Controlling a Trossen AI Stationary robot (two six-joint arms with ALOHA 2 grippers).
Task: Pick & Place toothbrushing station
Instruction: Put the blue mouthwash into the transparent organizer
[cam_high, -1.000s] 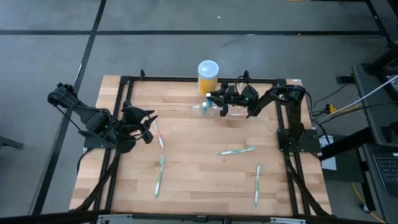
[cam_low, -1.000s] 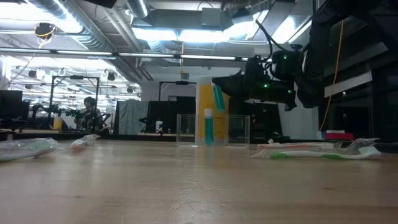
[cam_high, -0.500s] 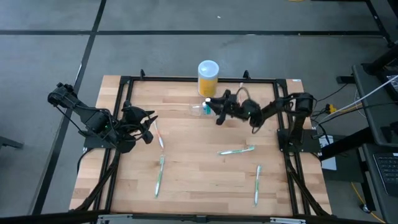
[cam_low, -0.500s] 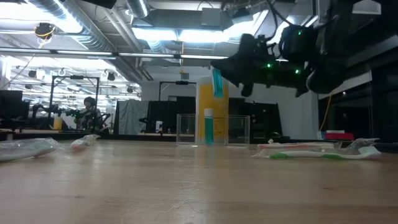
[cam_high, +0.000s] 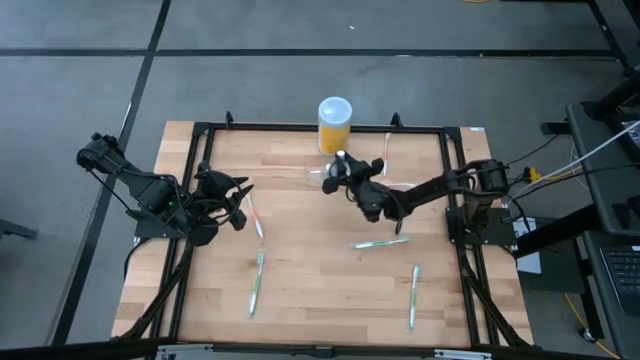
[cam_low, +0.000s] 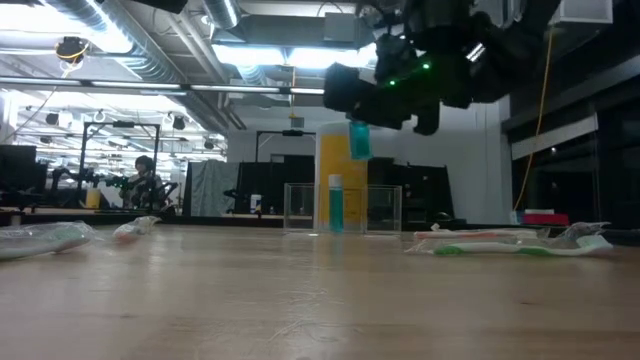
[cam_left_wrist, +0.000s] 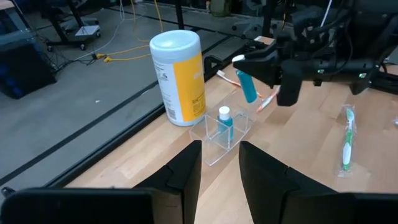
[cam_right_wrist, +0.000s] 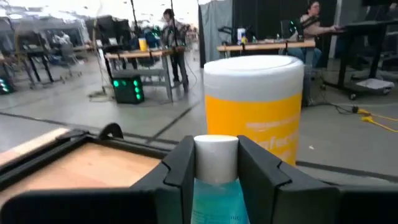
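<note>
1. Movement by the right gripper (cam_high: 341, 172) is seen across the last second: it was beside the clear toothbrushing station (cam_left_wrist: 226, 128) at the back of the wooden table (cam_high: 300, 280), then it rose and swung toward the table's middle. Its fingers are clamped on a small teal tube with a white cap (cam_right_wrist: 215, 174).

2. By this, the tube is judged to be lifted clear of the holder, since it hangs above the station's rim in the low view.

3. The station is found near the table's back edge, just beside the yellow white-lidded container (cam_high: 334, 122). One teal tube (cam_low: 334, 205) is already stood upright inside it.

4. The left gripper (cam_high: 236, 203) is parked at the table's left side, unmoved, with its fingers slightly apart and nothing between them.

5. The high view barely shows the see-through holder against the wood; the left wrist view shows its walls plainly, with the carried tube hanging over it.

6. Toothbrushes (cam_high: 380, 241) scattered flat on the table are laid out in the high, low and left wrist views.

7. The right wrist view alone shows the cap gripped between the two dark fingers.
</note>
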